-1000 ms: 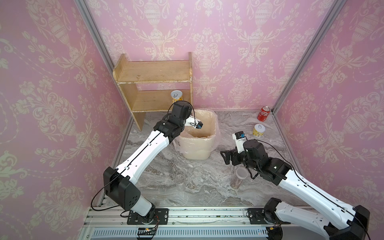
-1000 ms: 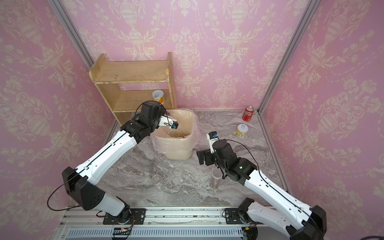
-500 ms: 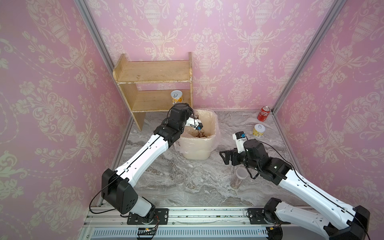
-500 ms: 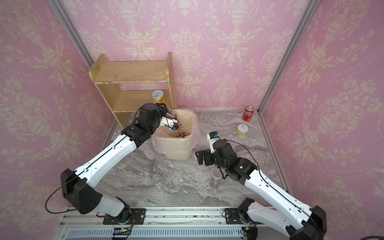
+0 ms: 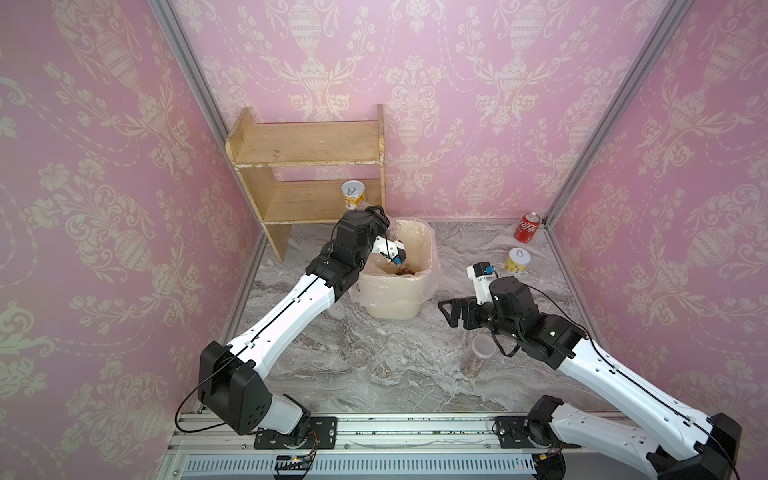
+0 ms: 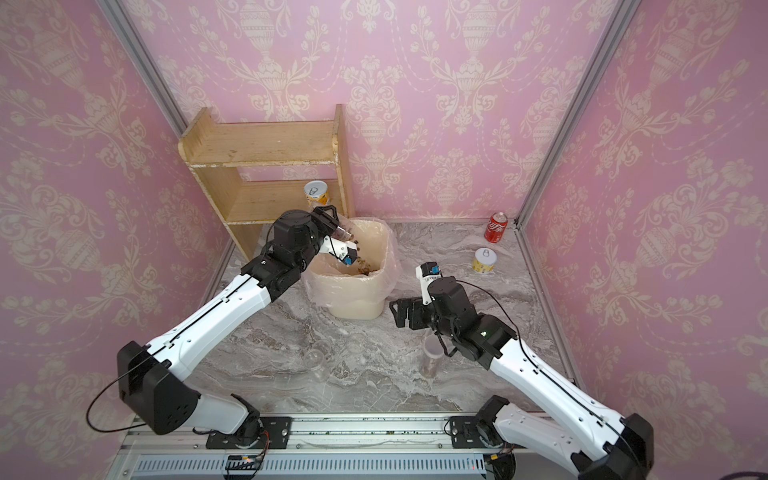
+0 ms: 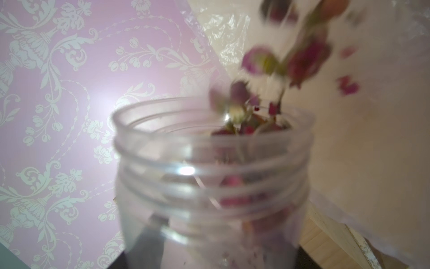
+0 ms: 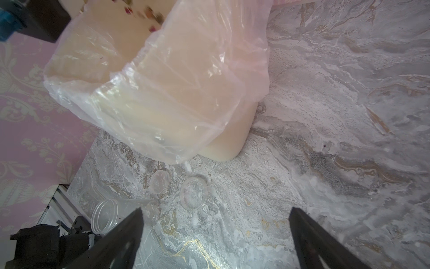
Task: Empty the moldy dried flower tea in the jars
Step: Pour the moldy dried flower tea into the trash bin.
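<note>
A clear jar (image 7: 209, 174) is pinched, tilted, by the left end effector (image 6: 334, 226) over the bag-lined bin (image 5: 390, 299), dried flower tea (image 7: 302, 60) tumbling in. The right end effector (image 5: 453, 313) is held spread above the worktop (image 5: 415, 386) beside a tall jar (image 5: 478, 357) with tea; an empty jar (image 5: 359, 365) and two lids (image 8: 193, 193) lie nearby.

No text is legible; the red can (image 5: 527, 226) bears white script too small to read.

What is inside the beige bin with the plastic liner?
Dried flower tea lies heaped inside the bin, and more buds fall from the jar held tilted by the left tool. The left arm and the near wall hide the rest of the bottom.
</note>
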Robot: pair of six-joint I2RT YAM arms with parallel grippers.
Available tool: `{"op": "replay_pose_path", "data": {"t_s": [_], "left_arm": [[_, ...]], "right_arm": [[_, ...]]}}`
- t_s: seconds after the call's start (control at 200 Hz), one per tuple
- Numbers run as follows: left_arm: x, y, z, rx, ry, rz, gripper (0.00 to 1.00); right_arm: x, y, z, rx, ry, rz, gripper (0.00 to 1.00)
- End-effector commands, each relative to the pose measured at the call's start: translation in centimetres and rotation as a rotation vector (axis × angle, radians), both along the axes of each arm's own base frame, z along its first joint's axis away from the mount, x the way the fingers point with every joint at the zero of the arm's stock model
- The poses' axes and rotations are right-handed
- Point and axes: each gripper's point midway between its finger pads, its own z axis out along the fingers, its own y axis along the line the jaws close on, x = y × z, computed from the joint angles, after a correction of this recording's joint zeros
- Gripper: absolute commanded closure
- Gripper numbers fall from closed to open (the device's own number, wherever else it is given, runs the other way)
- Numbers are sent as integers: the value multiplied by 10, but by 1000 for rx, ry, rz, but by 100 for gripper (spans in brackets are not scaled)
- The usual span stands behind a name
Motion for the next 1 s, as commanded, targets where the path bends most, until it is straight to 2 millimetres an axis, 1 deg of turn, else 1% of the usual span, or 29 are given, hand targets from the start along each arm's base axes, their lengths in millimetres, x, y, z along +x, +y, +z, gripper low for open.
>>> {"op": "replay_pose_path", "data": {"t_s": [0.0, 0.065, 0.13, 0.29, 0.49, 0.58, 0.605, 0.61, 0.625, 0.705, 0.786, 0.946, 0.996], "left_arm": [[-5, -2, 17, 2, -73, -50, 42], [-5, -4, 19, -2, -87, -61, 41], [-5, -4, 20, -30, -84, -59, 41], [-7, 1, 24, -121, -53, -43, 41], [-18, 7, 29, -352, 71, -19, 40], [-22, 8, 35, -477, 111, -15, 40], [-23, 9, 37, -515, 117, -17, 40], [-23, 9, 37, -521, 120, -16, 40], [-24, 9, 39, -545, 124, -19, 40], [-27, 10, 41, -644, 163, -28, 39], [-29, 11, 40, -725, 205, -33, 39], [-31, 8, 31, -796, 247, -56, 39], [-31, 7, 29, -805, 255, -62, 39]], "right_arm": [[-2, 2, 33, 114, -34, -6, 0], [-2, 3, 40, 151, -37, -1, 0], [-2, 5, 49, 225, -22, -6, 0], [0, 9, 79, 334, -30, 5, 0], [3, 17, 130, 454, -45, 25, 2], [8, 26, 155, 531, -36, 40, 4], [10, 29, 155, 547, -19, 42, 4], [10, 29, 163, 559, -29, 45, 4], [11, 31, 173, 580, -36, 50, 4], [21, 42, 190, 649, -2, 56, 6], [36, 54, 198, 703, 61, 50, 9], [65, 84, 217, 778, 163, 90, 13], [74, 94, 218, 790, 195, 105, 14]]}}
